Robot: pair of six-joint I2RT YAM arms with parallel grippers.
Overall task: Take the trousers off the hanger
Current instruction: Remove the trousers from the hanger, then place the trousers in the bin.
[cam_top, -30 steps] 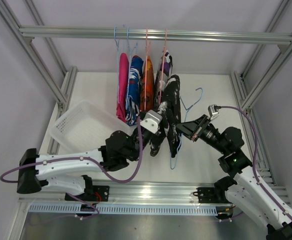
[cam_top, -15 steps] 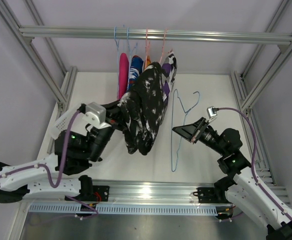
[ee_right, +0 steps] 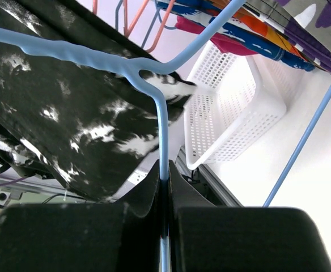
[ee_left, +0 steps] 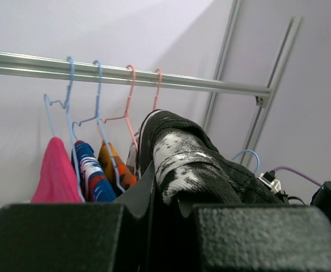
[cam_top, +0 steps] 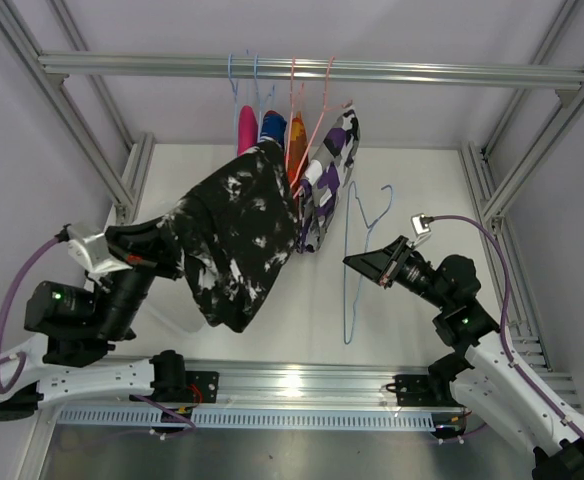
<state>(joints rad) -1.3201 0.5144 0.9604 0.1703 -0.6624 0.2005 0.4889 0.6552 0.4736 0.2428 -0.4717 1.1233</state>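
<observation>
My left gripper (cam_top: 142, 240) is shut on the black trousers with white specks (cam_top: 234, 235) and holds them up at the left, over the basket; the cloth fills the jaws in the left wrist view (ee_left: 194, 170). My right gripper (cam_top: 357, 261) is shut on the bare blue hanger (cam_top: 350, 270), whose wire runs between the jaws in the right wrist view (ee_right: 162, 136). The pink (cam_top: 246, 128), blue patterned (cam_top: 270, 128), orange (cam_top: 294, 160) and purple-white patterned (cam_top: 327, 175) trousers hang on hangers from the rail (cam_top: 422, 71).
A white perforated basket (ee_right: 239, 107) sits at the left of the table, mostly hidden under the black trousers in the top view. Aluminium frame posts (cam_top: 532, 140) stand at both sides. The white table surface (cam_top: 412, 190) lies below.
My left gripper has pulled the black trousers off the blue hanger and carried them left, over the basket. The right gripper kept hold of the hanger, which now hangs bare.
</observation>
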